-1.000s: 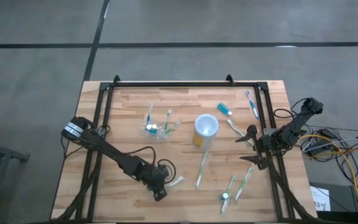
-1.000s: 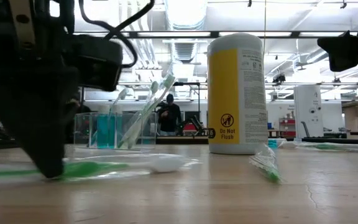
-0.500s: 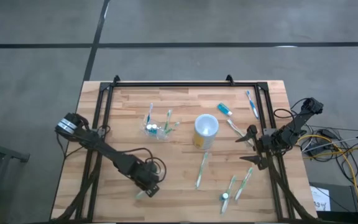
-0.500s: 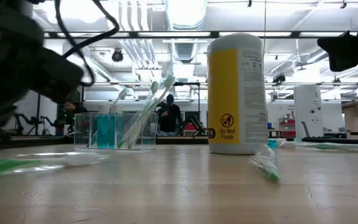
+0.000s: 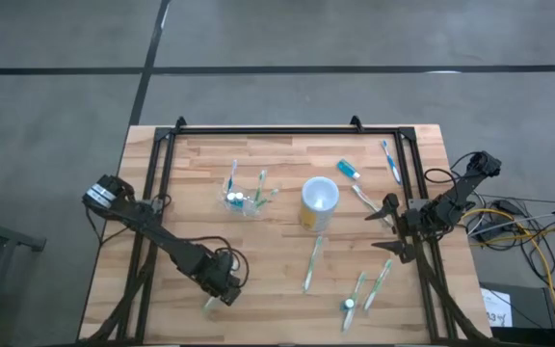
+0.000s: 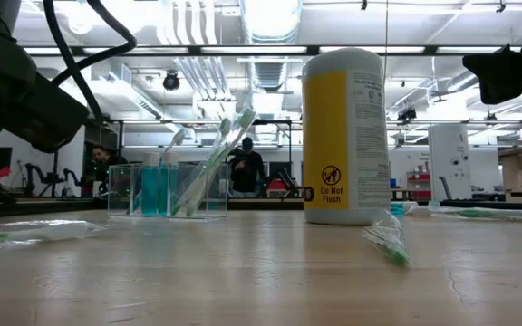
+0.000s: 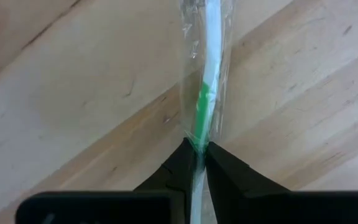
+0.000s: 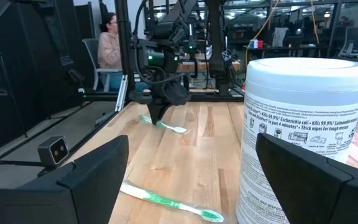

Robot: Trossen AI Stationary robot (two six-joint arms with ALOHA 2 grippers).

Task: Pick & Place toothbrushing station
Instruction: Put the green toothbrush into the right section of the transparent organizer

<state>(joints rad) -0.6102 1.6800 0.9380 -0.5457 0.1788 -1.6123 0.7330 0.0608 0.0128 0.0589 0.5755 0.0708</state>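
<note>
Two arms, one wood-plank table [image 5: 287, 241] in a black frame, grey floor around.

High view: left gripper [image 5: 218, 286] now nearer the table's left edge than a second ago, clamped on a wrapped green toothbrush [image 5: 210, 304] carried along with it. Right gripper [image 5: 390, 226] unchanged at the right rim, fingers spread wide, empty. Toothbrushing station [image 5: 244, 198] unmoved, left of centre, beside the yellow wipes canister [image 5: 318, 200] but apart from it; its longer side runs left to right across the table, mouth upward. Loose wrapped brushes [image 5: 313, 262] lie front right.

Low view: station [image 6: 166, 188] upright, brushes inside leaning rightward; canister [image 6: 344, 136] to its right. The green toothbrush [image 6: 25, 234], formerly at centre-left, now low over the wood at far left. Workshop behind: ceiling ducts, strip lights, a standing person [image 6: 246, 167].

Left wrist view: fingertips [image 7: 182, 163] pinched on the toothbrush [image 7: 205, 93], wrapper crinkled, brush running straight ahead over the planks.

Right wrist view: left gripper [image 8: 160, 115] far across the table, tips down on its brush; another wrapped brush [image 8: 166, 202] close by; canister [image 8: 303, 130] alongside; seated person [image 8: 107, 43] beyond.
</note>
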